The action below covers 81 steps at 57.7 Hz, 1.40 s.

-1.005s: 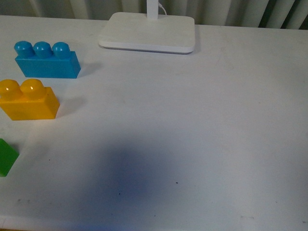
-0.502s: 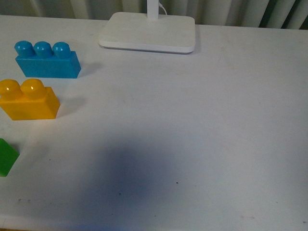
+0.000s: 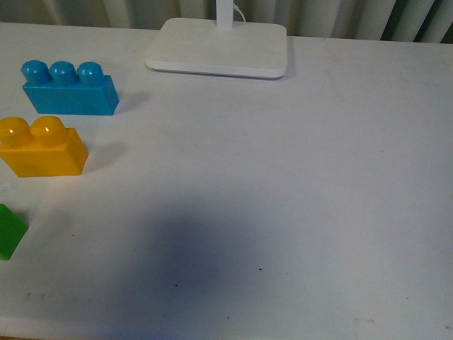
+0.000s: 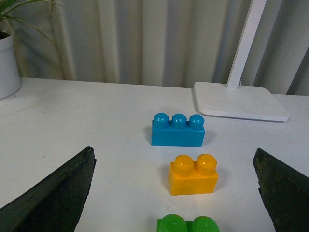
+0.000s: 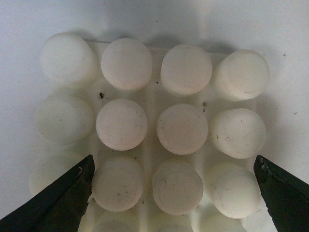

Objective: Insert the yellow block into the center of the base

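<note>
The yellow block (image 3: 41, 147) stands on the white table at the left of the front view, two studs up. It also shows in the left wrist view (image 4: 193, 175), ahead of my open left gripper (image 4: 176, 203), whose dark fingers stand wide apart on either side. The base (image 5: 153, 108), a white plate of round studs, fills the right wrist view. My right gripper (image 5: 176, 193) hangs open close above it, one finger at each side of the plate. Neither gripper nor the base shows in the front view.
A blue three-stud brick (image 3: 69, 88) sits behind the yellow block, and shows in the left wrist view (image 4: 177, 130). A green block (image 3: 10, 231) lies in front, at the left edge. A white lamp stand (image 3: 218, 47) is at the table's back. A plant pot (image 4: 8, 65) stands far left.
</note>
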### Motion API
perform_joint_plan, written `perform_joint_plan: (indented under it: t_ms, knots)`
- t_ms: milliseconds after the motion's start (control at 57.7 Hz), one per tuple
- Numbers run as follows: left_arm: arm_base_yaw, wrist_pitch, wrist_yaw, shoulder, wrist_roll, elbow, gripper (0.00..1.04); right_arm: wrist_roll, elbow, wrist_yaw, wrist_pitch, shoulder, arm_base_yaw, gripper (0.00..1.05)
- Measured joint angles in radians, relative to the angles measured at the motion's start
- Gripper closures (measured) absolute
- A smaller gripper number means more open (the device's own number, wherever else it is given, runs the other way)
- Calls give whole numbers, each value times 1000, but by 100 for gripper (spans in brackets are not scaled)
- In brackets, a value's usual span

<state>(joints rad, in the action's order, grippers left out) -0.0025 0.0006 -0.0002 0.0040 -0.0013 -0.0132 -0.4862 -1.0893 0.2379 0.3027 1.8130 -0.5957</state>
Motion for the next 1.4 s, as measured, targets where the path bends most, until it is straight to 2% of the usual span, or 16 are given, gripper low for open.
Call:
perform_joint_plan:
  t_ms: [277,468,624,970,1212,1403]
  knots:
    - [0,0,0,0,0,0,6,1,55,-5,-61,-10,16,9]
    - [0,0,0,0,0,0,6,120,148,-47,-153,-57,66,9]
    - [0,0,0,0,0,0,6,243,238,-97,-212,-109,159,9]
    - [0,0,0,0,0,0,6,542,369,-288,-254,-203,541,9]
    - [0,0,0,0,0,0,6,720,361,-409,-240,-195,723,9]
    - [0,0,0,0,0,0,6,865,332,-504,-214,-169,900,9]
